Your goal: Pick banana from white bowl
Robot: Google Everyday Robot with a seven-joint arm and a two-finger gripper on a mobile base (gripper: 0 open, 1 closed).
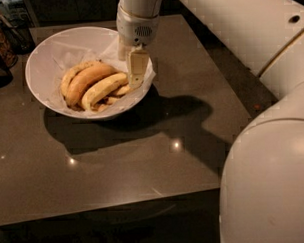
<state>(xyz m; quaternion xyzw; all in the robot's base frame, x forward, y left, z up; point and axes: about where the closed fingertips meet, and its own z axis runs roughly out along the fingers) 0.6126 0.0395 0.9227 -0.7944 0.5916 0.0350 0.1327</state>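
Dark, glossy table point(143, 159) filled most of the view, with small light glints on its near half. Its near edge ran across the lower part of the scene, dropping into shadow, and its right edge slanted away behind the robot. The near and right stretches of the tabletop lay open. At the far left some dark clutter point(1, 38) sat close to the table's edge, too dim to name.

The white bowl point(39, 57) stood on the far left part of the table, well in from the near edge, lined with crinkled white paper point(74, 48). Several bananas lay bunched in its near half. The banana point(103, 89), long and pale yellow, lay between a fatter orange-tan banana point(88, 79) on its far side and a short brown-spotted banana point(111, 100) nearer the rim.

The white arm point(238, 20) reached in from the far right, its wrist pointing nearly straight down over the bowl's right rim. The gripper point(134, 81) hung inside the bowl at the banana's right end, touching or just above it; it was partly open. The robot's rounded white body point(269, 189) filled the near right corner.
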